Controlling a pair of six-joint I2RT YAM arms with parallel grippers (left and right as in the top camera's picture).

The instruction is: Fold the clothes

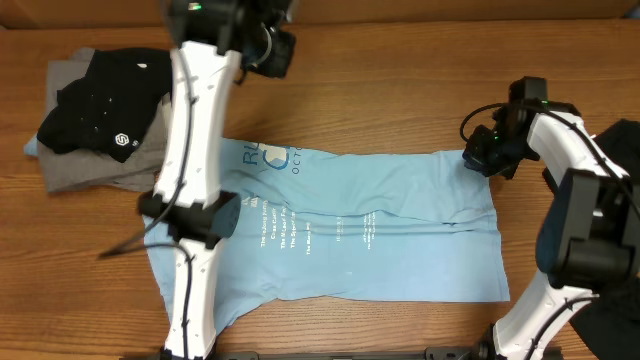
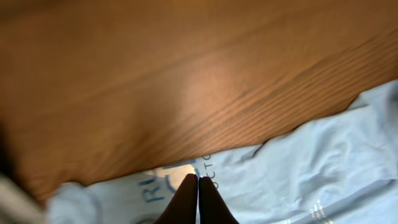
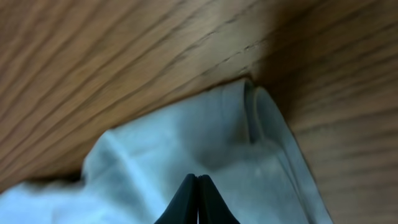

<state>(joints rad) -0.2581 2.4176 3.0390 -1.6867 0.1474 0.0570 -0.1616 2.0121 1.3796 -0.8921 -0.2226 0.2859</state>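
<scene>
Judging the task as only just getting started. Working on a light blue T-shirt (image 1: pixel 400 200) lying spread across the middle of the tabletop (image 1: pixel 400 90), print facing up, showing a long crease running along its length but no finished fold. Waiting at the far left corner: a grey shirt (image 1: pixel 85 172) with a black shirt (image 1: pixel 100 110) lying rumpled on top, and no telling from above whether either is properly folded. Peeking in at the right edge: more black cloth (image 1: pixel 625 140), mostly cut off by the frame. Leaving, by the look of it, every fold of the blue shirt and then the other garments.

Reaching for the far edge of the T-shirt with the right arm. On the left gripper (image 2: pixel 198 182), fingers pressing together, tips raised well above the far hem just beside the blue lettering (image 2: pixel 155 190), with bare wood lying beyond. On the right gripper (image 1: pixel 474 160), fingers likewise pressing together, tips bearing down on the cloth just inside the far right corner, near the rolled hem (image 3: pixel 252 112). Not managing to tell, in the right wrist view, between cloth nipped inside the tips and cloth merely lying under them. Reckoning only the right to be taking hold, at the shirt's corner.
</scene>
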